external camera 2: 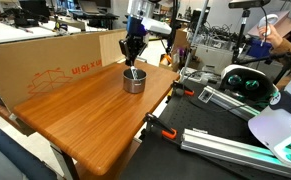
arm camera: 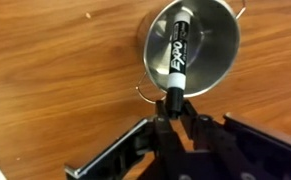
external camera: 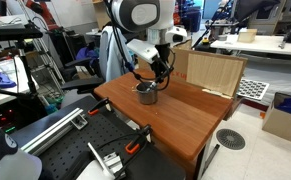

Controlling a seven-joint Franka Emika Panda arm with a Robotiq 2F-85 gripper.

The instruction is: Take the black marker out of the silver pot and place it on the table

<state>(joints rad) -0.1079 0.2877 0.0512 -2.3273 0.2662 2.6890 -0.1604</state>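
The silver pot [arm camera: 192,45] stands on the reddish-brown table [arm camera: 55,90]; it also shows in both exterior views [external camera: 146,95] [external camera 2: 134,81]. The black marker [arm camera: 177,55], with a white label, hangs over the pot's opening, its dark end pinched between my fingers. My gripper [arm camera: 172,103] is shut on the marker just above the pot's rim. In both exterior views the gripper [external camera: 149,80] [external camera 2: 133,60] hovers right over the pot, and the marker is small but visible there.
A cardboard box [external camera: 211,70] stands at the table's far end. A large cardboard sheet [external camera 2: 45,60] runs along one table side. Clamps [external camera 2: 162,129] and a black perforated bench [external camera: 95,150] lie beside the table. Bare wood surrounds the pot.
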